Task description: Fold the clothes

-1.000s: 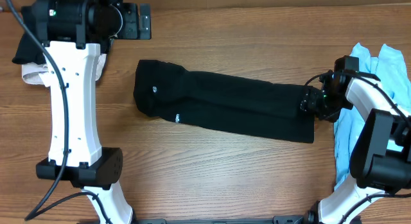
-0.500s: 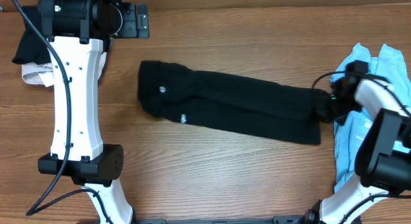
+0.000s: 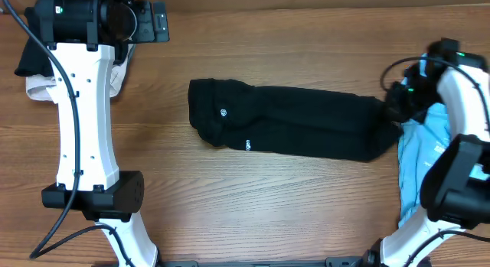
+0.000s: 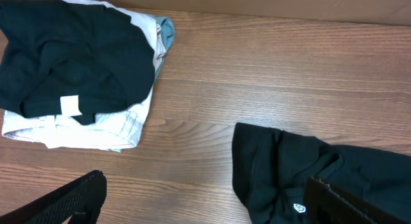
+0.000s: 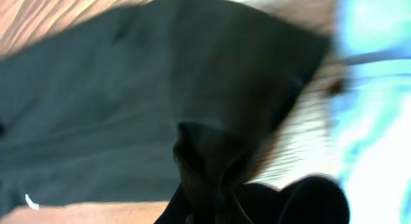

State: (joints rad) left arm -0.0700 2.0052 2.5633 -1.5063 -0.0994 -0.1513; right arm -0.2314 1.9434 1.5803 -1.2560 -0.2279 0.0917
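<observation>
We find the right gripper (image 3: 393, 108) clenched on the bunched right end of the long black garment (image 3: 291, 131), which lies stretched across the middle of the table (image 3: 306, 221) with its small white logo (image 3: 223, 112) toward the left end. The left gripper (image 4: 204, 184) is released, fingers spread wide, above the far left corner, near a stack of clothes (image 4: 77, 83), black over white. A light blue T-shirt (image 3: 430, 148) lies at the right edge, partly under the right arm (image 3: 459, 106).

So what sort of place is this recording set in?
Probably a robot lab's tabletop folding station, not a home: a wood-grain table, a white robot arm over it, a black garment laid out, and a folded pile nearby.
</observation>
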